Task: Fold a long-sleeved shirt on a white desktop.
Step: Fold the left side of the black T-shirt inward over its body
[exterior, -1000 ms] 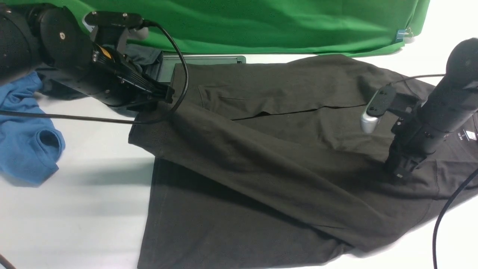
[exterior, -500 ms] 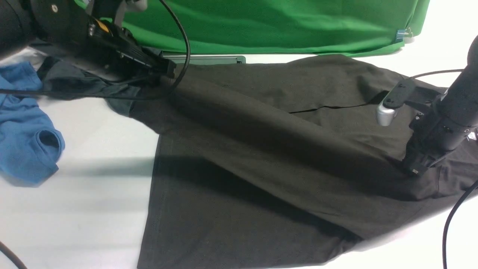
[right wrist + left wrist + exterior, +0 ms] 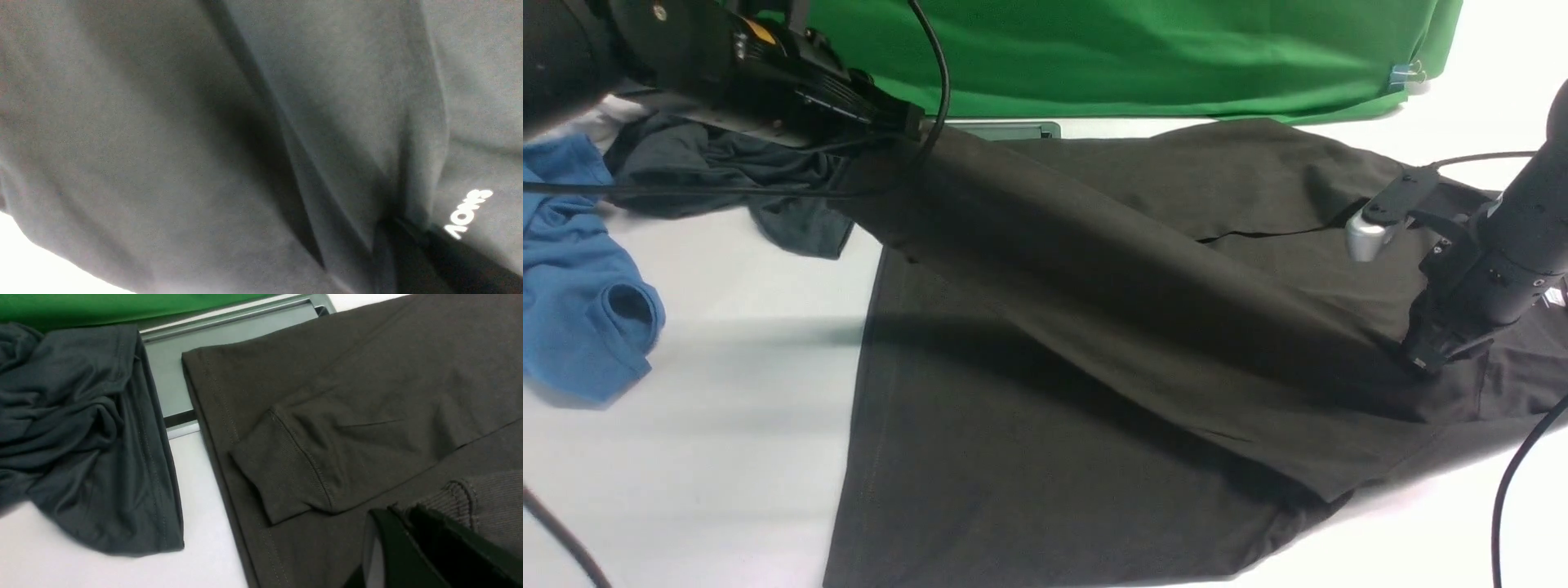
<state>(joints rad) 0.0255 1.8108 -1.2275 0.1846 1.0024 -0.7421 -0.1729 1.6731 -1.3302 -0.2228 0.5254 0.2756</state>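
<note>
The long-sleeved shirt (image 3: 1054, 457), very dark brown-black, lies spread over the white desktop (image 3: 686, 490). One sleeve is stretched taut in the air from far left to near right. My left gripper (image 3: 907, 122) is shut on that sleeve's ribbed cuff (image 3: 461, 494), raised above the shirt's far left corner; in the left wrist view the gripper (image 3: 404, 514) pinches the cuff. The other sleeve's cuff (image 3: 286, 477) lies flat on the shirt's body. My right gripper (image 3: 1421, 359) is shut on shirt fabric where the sleeve meets the body, beside the white "SNOW" print (image 3: 468, 212).
A crumpled charcoal-grey garment (image 3: 727, 171) lies at the far left, partly over the grey metal hatch (image 3: 171, 371). A blue shirt (image 3: 580, 278) sits at the left edge. Green cloth (image 3: 1135, 49) hangs along the back. A black cable (image 3: 1511, 482) loops at the near right.
My left gripper has risen and moved back and right with the cuff, pulling the sleeve taut and uncovering the charcoal garment. The right gripper has shifted slightly right, still gripping.
</note>
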